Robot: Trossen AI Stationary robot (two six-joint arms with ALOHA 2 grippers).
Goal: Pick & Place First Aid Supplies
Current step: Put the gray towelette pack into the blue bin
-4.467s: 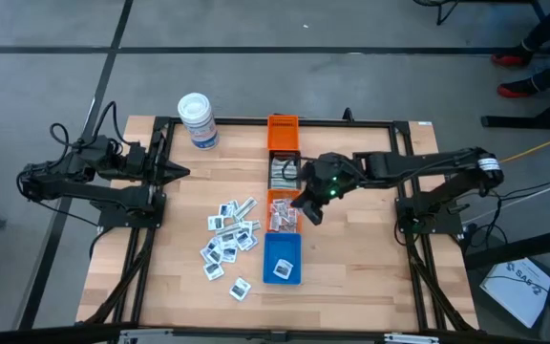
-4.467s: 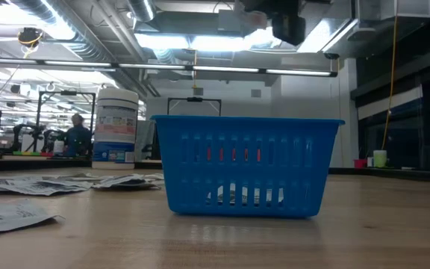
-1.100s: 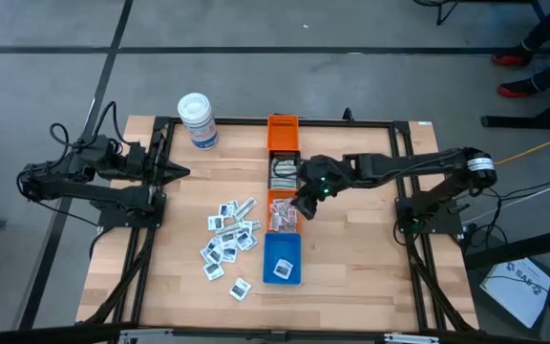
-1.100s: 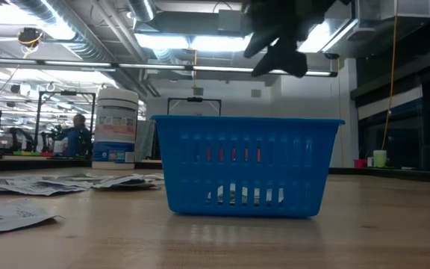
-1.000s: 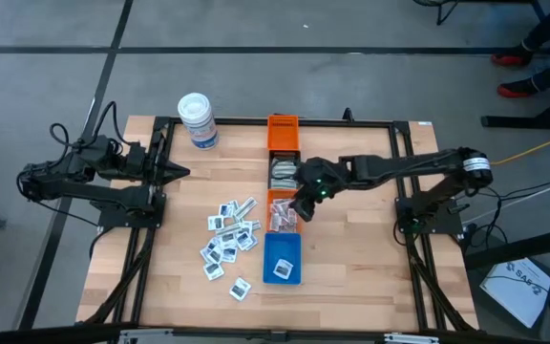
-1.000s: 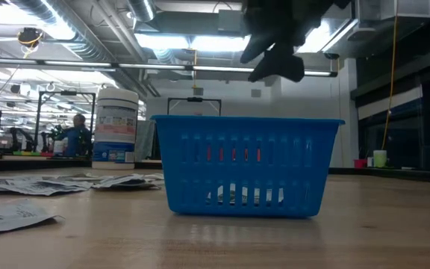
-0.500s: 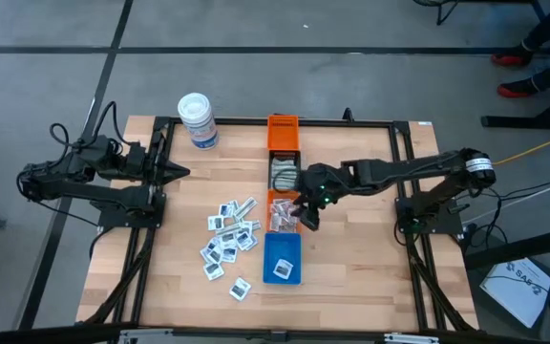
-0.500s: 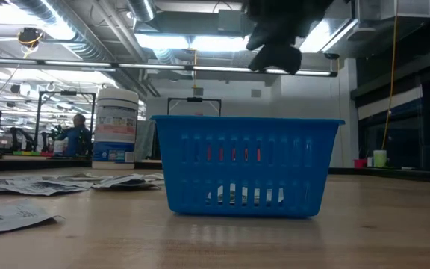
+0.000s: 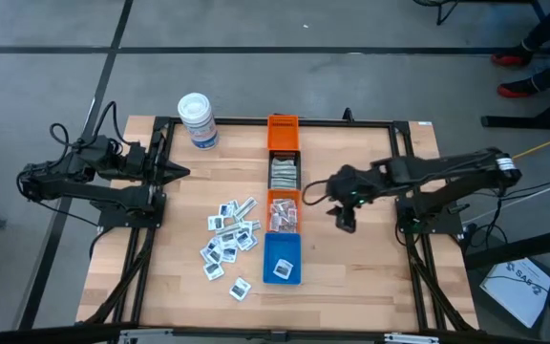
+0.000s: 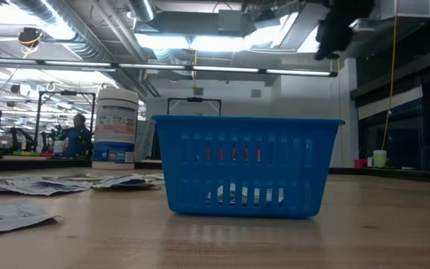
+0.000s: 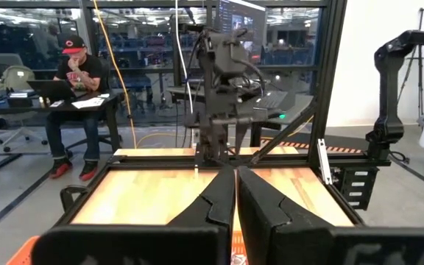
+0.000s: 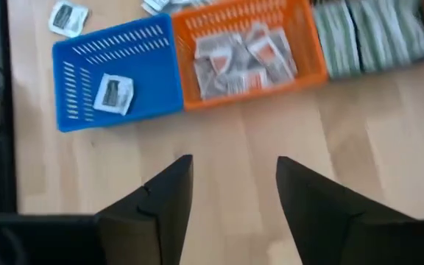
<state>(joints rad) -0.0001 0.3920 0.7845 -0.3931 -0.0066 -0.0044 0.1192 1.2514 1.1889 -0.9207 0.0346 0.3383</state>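
The first aid supplies (image 9: 229, 239) lie scattered as small white packets on the wood left of a row of bins. One packet (image 12: 112, 93) lies in the blue bin (image 9: 282, 256). Red-printed packets (image 12: 245, 55) fill the orange bin (image 9: 283, 210), and pale strips (image 12: 377, 33) lie in the black bin (image 9: 284, 174). My right gripper (image 9: 344, 218) hangs open and empty above bare wood to the right of the bins; it also shows in its wrist view (image 12: 234, 184). My left gripper (image 9: 175, 172) waits shut at the table's left side.
A white tub (image 9: 199, 120) with a blue label stands at the far left. A second orange bin (image 9: 283, 132) ends the row at the far edge. In the low view the blue bin (image 10: 246, 166) stands in front. Bare wood lies right of the bins.
My right gripper has moved from over the orange bin of packets toward the table's right edge and sunk a little, rolling somewhat as it went. It has opened with nothing between its fingers. The packets and bins have not moved.
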